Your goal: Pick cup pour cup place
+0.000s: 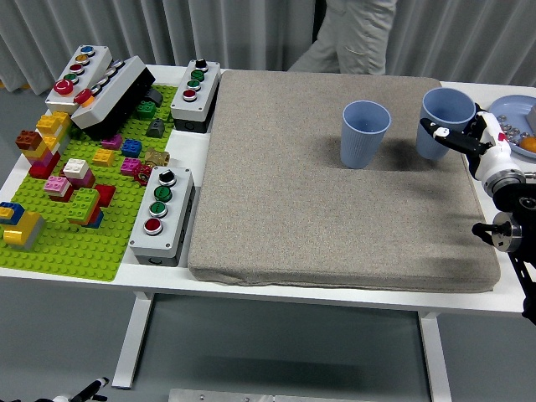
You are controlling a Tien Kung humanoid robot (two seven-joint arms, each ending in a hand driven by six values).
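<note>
Held cup: a blue cup [444, 122] was seen upright at the far right of the grey mat [335, 201], its base on or just above the cloth, which could not be told; its mouth was open upward.
Grasp: the right hand [469, 138] was wrapped round the cup's right wall below the rim; black fingertips [437, 130] were seen pressed on the side facing the camera; the fingers were closed on the cup, not released.
Second cup: another blue cup [364, 134] was stood upright on the mat, just to the left of the held one, apart from it; nothing could be made out inside either.
Handling, as judged: the cup was taken to be light, thin-walled plastic or paper with faint ribbing, likely to dent under a hard squeeze and to tip easily; a hold round the middle of the wall, with modest pressure, was judged best; the rim was judged too weak to be pinched.
Stage, as judged: the cup appeared to be at the placing step; release was not yet done.
Left arm: only the fingertips seen, at the lower left edge, still and away from the task.
Surroundings: a plate [517, 113] with small items was seen at the far right edge, just beyond the hand; button boxes [163, 213] and a green brick board [75, 243] lay to the left on the white table [318, 293]; a person [356, 38] was stood at the far side, hands not shown.
</note>
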